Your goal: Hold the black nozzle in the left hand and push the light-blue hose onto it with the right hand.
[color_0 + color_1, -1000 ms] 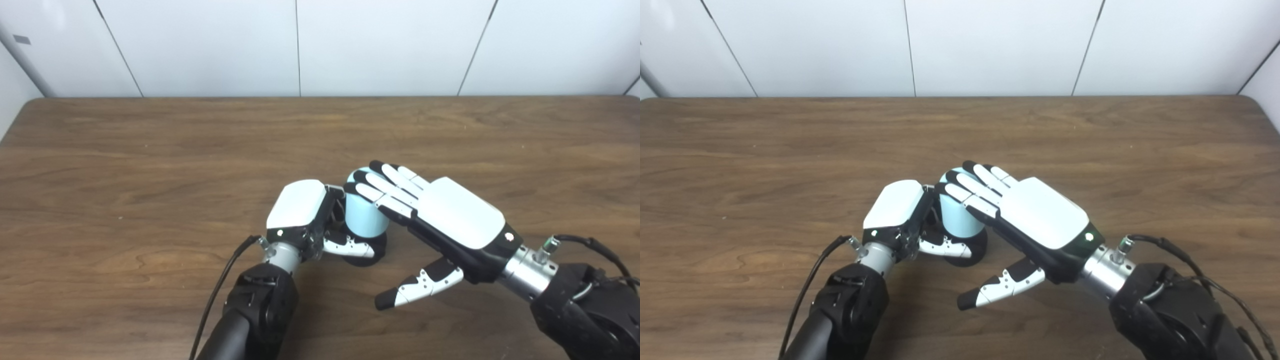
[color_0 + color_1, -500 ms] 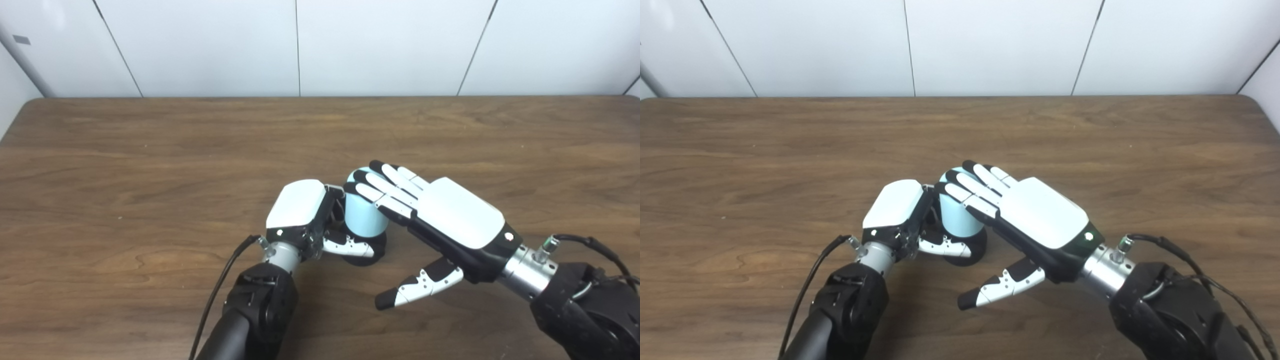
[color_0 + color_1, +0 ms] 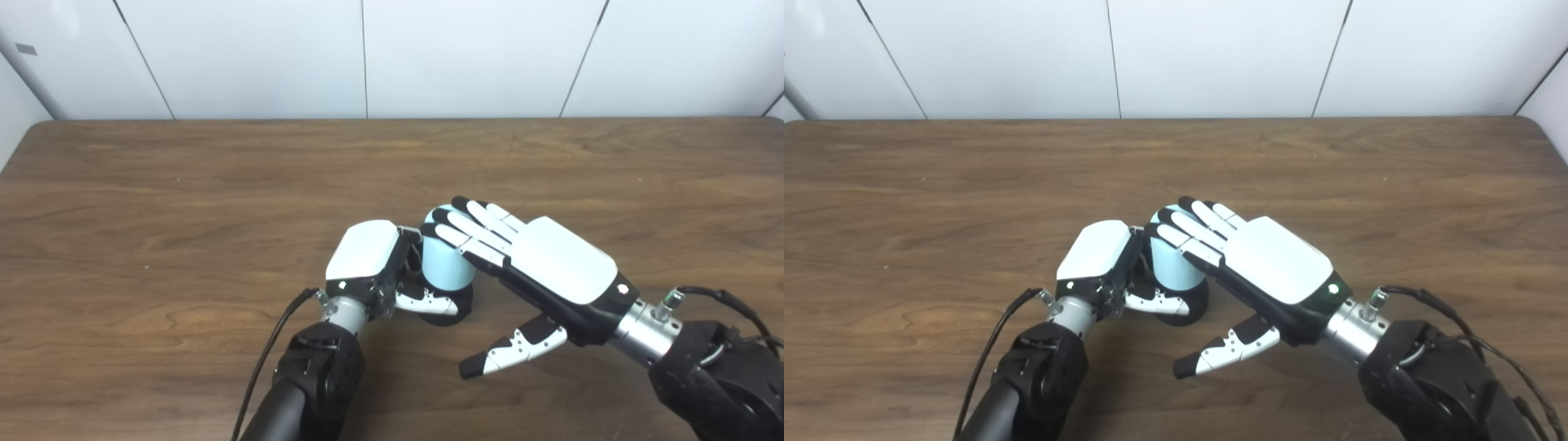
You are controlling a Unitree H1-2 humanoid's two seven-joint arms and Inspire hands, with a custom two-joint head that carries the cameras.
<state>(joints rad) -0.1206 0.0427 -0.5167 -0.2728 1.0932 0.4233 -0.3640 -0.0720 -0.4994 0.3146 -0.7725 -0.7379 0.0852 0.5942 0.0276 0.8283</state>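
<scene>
Mid-table: light-blue hose [image 3: 446,264] upright on black nozzle [image 3: 460,301] | left robot hand [image 3: 376,263] grips nozzle | right robot hand [image 3: 527,263] flat, fingers spread

The surface [image 3: 184,184] was brown wood grain with a dull sheen. Each robot hand [image 3: 367,257] wore glossy white plastic shells over black parts; the light-blue hose [image 3: 444,266] looked smooth and matt.
</scene>
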